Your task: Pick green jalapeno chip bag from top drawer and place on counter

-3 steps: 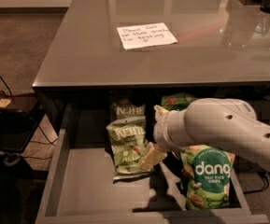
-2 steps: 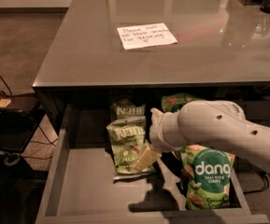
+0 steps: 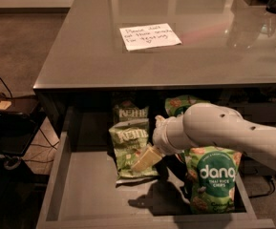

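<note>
Jalapeno bag (image 3: 126, 140) lay in the drawer (image 3: 82, 192) below the bench (image 3: 85, 56). My gripper (image 3: 144, 159) sat at the bag's lower right, wide open.

The cream tool (image 3: 143, 160) is at five o'clock of the olive-green, white-lettered chip bag (image 3: 127, 144) in the dark-grey drawer (image 3: 85, 194). The surface (image 3: 80, 56) is glossy grey.

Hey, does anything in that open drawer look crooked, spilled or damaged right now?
Nothing spilled or torn that I can see. The green jalapeno chip bag lies crumpled and slightly askew in the top drawer, butting against the second Kettle bag behind it. The end effector is over its lower right corner.
</note>
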